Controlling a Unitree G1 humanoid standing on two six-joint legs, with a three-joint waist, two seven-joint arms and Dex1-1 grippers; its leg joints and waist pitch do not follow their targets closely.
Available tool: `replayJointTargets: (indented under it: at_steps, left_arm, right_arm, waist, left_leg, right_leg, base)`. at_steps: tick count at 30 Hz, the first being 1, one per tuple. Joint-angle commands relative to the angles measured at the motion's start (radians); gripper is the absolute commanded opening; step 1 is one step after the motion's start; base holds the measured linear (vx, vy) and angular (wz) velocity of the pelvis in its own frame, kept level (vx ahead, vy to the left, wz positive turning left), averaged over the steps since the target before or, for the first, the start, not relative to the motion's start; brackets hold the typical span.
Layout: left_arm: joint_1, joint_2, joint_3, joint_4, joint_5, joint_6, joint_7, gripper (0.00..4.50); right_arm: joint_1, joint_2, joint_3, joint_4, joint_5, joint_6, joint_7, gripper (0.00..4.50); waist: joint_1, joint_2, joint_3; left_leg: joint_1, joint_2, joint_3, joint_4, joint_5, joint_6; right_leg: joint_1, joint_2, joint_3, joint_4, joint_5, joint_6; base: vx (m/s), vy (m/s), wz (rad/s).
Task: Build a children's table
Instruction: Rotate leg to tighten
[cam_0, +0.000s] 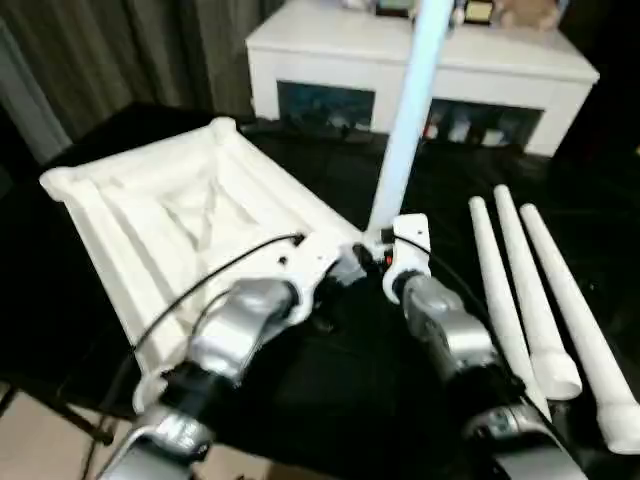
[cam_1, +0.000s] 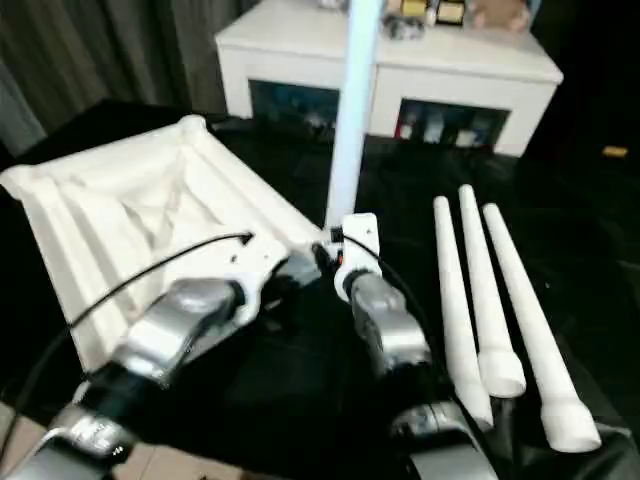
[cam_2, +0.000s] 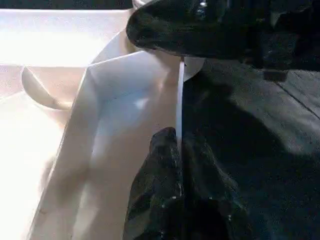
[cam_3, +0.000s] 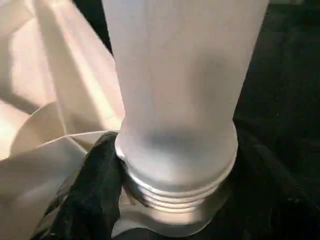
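Plastic leg (cam_0: 405, 120), light and stiff, stands between our right fingers (cam_3: 95, 190) gripping its threaded base; left fingers (cam_2: 165, 200) pinch the table top (cam_0: 170, 220) rim.

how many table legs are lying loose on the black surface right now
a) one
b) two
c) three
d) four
c) three loose legs lie side by side on the black surface at the robot's right, while the fourth leg stands upright at the table top corner, gripped by the right gripper.
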Motion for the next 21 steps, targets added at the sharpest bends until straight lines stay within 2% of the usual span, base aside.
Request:
replayJointTargets:
  at_steps: [1, 2, 3, 4, 5, 6, 10, 11, 12, 13, 14, 15, 16, 17, 18, 19, 21]
  left_arm:
    - [-0.011, -0.033, 0.008, 0.026, 0.006, -0.040, 0.051, 0.00]
    - [-0.007, -0.026, 0.003, 0.017, 0.009, -0.039, 0.042, 0.00]
    - [-0.008, -0.025, 0.001, 0.019, 0.012, -0.039, 0.040, 0.00]
    - [-0.007, -0.024, 0.001, 0.019, 0.012, -0.039, 0.040, 0.00]
    - [-0.003, -0.015, -0.001, 0.011, 0.015, -0.036, 0.032, 0.00]
    - [0.005, 0.008, -0.010, 0.001, 0.018, -0.040, 0.014, 0.00]
    - [0.028, 0.062, -0.034, -0.034, 0.027, -0.048, -0.039, 0.00]
    - [0.043, 0.093, -0.045, -0.061, 0.023, -0.043, -0.083, 0.00]
    - [0.050, 0.108, -0.049, -0.075, 0.021, -0.039, -0.104, 0.00]
    - [0.060, 0.127, -0.055, -0.093, 0.019, -0.033, -0.130, 0.00]
    - [0.080, 0.175, -0.074, -0.135, 0.003, -0.030, -0.207, 0.00]
    - [0.093, 0.208, -0.090, -0.157, -0.003, -0.055, -0.260, 0.00]
    - [0.094, 0.211, -0.091, -0.158, -0.003, -0.057, -0.264, 0.00]
    - [0.108, 0.248, -0.106, -0.184, -0.015, -0.072, -0.323, 0.00]
    - [0.113, 0.265, -0.113, -0.198, -0.026, -0.073, -0.348, 0.00]
    - [0.125, 0.297, -0.124, -0.225, -0.043, -0.109, -0.402, 0.00]
    - [0.140, 0.334, -0.135, -0.265, -0.068, -0.132, -0.468, 0.00]
  right_arm:
    - [0.025, 0.052, 0.032, 0.039, 0.013, 0.006, 0.047, 2.70]
    - [0.033, 0.054, 0.023, 0.018, 0.031, 0.000, 0.071, 2.70]
    - [0.033, 0.059, 0.010, 0.014, 0.041, -0.009, 0.080, 3.05]
    - [0.034, 0.059, 0.010, 0.013, 0.041, -0.010, 0.080, 3.05]
    - [0.039, 0.052, 0.008, -0.003, 0.037, -0.021, 0.086, 3.39]
    - [0.044, 0.036, 0.007, -0.017, 0.028, -0.048, 0.098, 3.42]
    - [0.070, -0.013, 0.017, -0.097, 0.027, -0.037, 0.141, 3.73]
    - [0.089, -0.058, 0.035, -0.145, 0.033, 0.001, 0.206, 3.87]
    - [0.098, -0.080, 0.044, -0.168, 0.037, 0.021, 0.240, 3.87]
    - [0.112, -0.112, 0.061, -0.200, 0.033, 0.038, 0.284, 3.87]
    - [0.149, -0.190, 0.095, -0.285, 0.050, 0.062, 0.408, 3.87]
    - [0.176, -0.244, 0.119, -0.341, 0.059, 0.064, 0.492, 3.87]
    - [0.178, -0.248, 0.121, -0.345, 0.060, 0.063, 0.499, 3.87]
    - [0.208, -0.309, 0.150, -0.408, 0.073, 0.056, 0.597, 3.87]
    - [0.223, -0.334, 0.160, -0.436, 0.079, 0.051, 0.643, 3.87]
    - [0.242, -0.369, 0.169, -0.473, 0.092, 0.050, 0.705, 3.87]
    - [0.257, -0.400, 0.173, -0.508, 0.111, 0.055, 0.757, 3.87]
  waist:
    - [0.002, -0.007, -0.051]
    - [0.002, -0.009, -0.050]
    - [0.006, -0.007, -0.053]
    - [0.006, -0.007, -0.052]
    - [0.008, -0.006, -0.053]
    - [0.010, -0.005, -0.053]
    - [0.012, -0.003, -0.055]
    - [0.011, -0.004, -0.053]
    - [0.014, -0.004, -0.052]
    - [0.012, -0.002, -0.051]
    - [0.014, -0.002, -0.052]
    - [0.019, -0.002, -0.056]
    - [0.020, 0.002, -0.055]
    - [0.019, 0.006, -0.055]
    - [0.020, 0.003, -0.057]
    - [0.019, 0.007, -0.057]
    - [0.020, 0.006, -0.058]
  left_leg:
    - [-0.003, 0.045, -0.022, -0.086, -0.210, 0.003]
    - [-0.004, 0.045, -0.021, -0.086, -0.210, 0.007]
    - [-0.005, 0.046, -0.021, -0.085, -0.192, 0.015]
    - [-0.006, 0.046, -0.021, -0.085, -0.188, 0.017]
    - [-0.006, 0.046, -0.021, -0.085, -0.184, 0.018]
    - [-0.006, 0.047, -0.021, -0.086, -0.181, 0.019]
    - [-0.007, 0.048, -0.021, -0.086, -0.158, 0.029]
    - [-0.007, 0.047, -0.019, -0.087, -0.162, 0.030]
    - [-0.009, 0.048, -0.021, -0.087, -0.166, 0.032]
    - [-0.008, 0.050, -0.021, -0.088, -0.169, 0.035]
    - [-0.008, 0.050, -0.021, -0.087, -0.168, 0.035]
    - [-0.007, 0.052, -0.021, -0.083, -0.148, 0.045]
    - [-0.009, 0.054, -0.021, -0.084, -0.131, 0.053]
    - [-0.008, 0.055, -0.021, -0.083, -0.125, 0.054]
    - [-0.009, 0.055, -0.020, -0.079, -0.101, 0.070]
    - [-0.008, 0.054, -0.019, -0.079, -0.095, 0.075]
    - [-0.007, 0.056, -0.019, -0.078, -0.094, 0.091]
  right_leg:
    - [0.035, -0.079, 0.044, -0.087, -0.306, -0.140]
    - [0.036, -0.079, 0.043, -0.087, -0.310, -0.138]
    - [0.038, -0.081, 0.044, -0.084, -0.296, -0.139]
    - [0.038, -0.080, 0.044, -0.084, -0.293, -0.140]
    - [0.038, -0.081, 0.044, -0.083, -0.289, -0.141]
    - [0.038, -0.081, 0.044, -0.084, -0.285, -0.142]
    - [0.040, -0.078, 0.044, -0.079, -0.234, -0.153]
    - [0.040, -0.078, 0.043, -0.081, -0.240, -0.154]
    - [0.046, -0.078, 0.043, -0.081, -0.255, -0.146]
    - [0.044, -0.077, 0.043, -0.083, -0.269, -0.142]
    - [0.042, -0.078, 0.044, -0.083, -0.270, -0.142]
    - [0.045, -0.079, 0.045, -0.077, -0.231, -0.147]
    - [0.045, -0.076, 0.045, -0.074, -0.185, -0.159]
    - [0.043, -0.076, 0.045, -0.070, -0.164, -0.170]
    - [0.046, -0.074, 0.045, -0.062, -0.082, -0.193]
    - [0.045, -0.073, 0.045, -0.060, -0.065, -0.204]
    - [0.048, -0.077, 0.045, -0.059, -0.042, -0.230]
  base:
    - [0.000, 0.000, 0.00]
    - [0.000, 0.000, 0.00]
    - [0.000, 0.000, 0.00]
    - [0.000, 0.000, 0.00]
    - [0.000, 0.000, 0.00]
    - [0.000, 0.000, 0.00]
    - [0.000, 0.000, 0.00]
    - [0.000, 0.000, 0.00]
    - [0.000, 0.000, 0.00]
    - [0.000, 0.000, 0.00]
    - [0.000, 0.000, 0.00]
    - [0.000, 0.000, 0.00]
    - [0.000, 0.000, 0.00]
    - [0.000, 0.000, 0.00]
    - [0.000, 0.000, 0.00]
    - [0.000, 0.000, 0.00]
    - [0.000, 0.000, 0.00]
